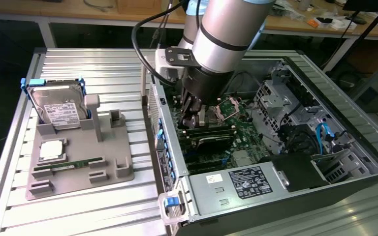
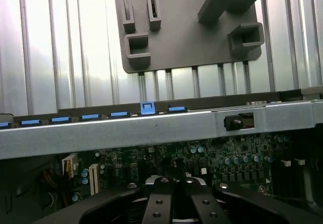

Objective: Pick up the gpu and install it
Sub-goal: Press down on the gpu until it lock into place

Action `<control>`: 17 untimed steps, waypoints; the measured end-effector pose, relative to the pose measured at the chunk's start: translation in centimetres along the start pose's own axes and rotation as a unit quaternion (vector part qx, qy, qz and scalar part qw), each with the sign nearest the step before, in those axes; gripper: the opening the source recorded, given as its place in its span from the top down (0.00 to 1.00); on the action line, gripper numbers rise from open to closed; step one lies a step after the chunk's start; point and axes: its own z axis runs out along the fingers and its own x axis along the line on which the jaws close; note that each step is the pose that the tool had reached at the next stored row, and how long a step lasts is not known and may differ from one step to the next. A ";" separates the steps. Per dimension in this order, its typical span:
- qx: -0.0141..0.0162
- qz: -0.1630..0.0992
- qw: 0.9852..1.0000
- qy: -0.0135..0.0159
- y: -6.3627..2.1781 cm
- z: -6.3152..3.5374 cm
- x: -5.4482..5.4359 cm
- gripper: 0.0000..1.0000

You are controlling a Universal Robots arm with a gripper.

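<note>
Black gpu (image 1: 205, 132) under closed gripper (image 1: 194, 118) inside case (image 1: 346, 142), wrist view adds grey holder tray (image 2: 186, 47)

1. The desk (image 1: 97, 206) is ribbed aluminium with a bright, brushed sheen.
2. The holder tray (image 1: 77, 172) looks like matt grey plastic, slightly grainy.
3. The hard drive (image 1: 59, 108) has a silvery metal shell and a white paper label.
4. The computer case (image 1: 346, 123) is bare sheet metal, dull grey, with glossy blue plastic clips (image 2: 147, 108).
5. The motherboard (image 2: 212, 153) is dark green, semi-gloss.
6. The fingers (image 2: 160, 204) are matt black metal.
7. The arm (image 1: 232, 29) is smooth silver metal.
</note>
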 end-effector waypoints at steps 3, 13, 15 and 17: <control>0.000 0.003 1.000 0.000 0.02 0.00 0.0 0.89; 0.001 0.010 1.000 -0.001 0.15 -0.45 0.0 0.89; -0.001 0.010 1.000 -0.001 0.00 -0.49 0.0 0.89; -0.005 0.011 1.000 -0.001 -0.23 -0.52 0.0 0.89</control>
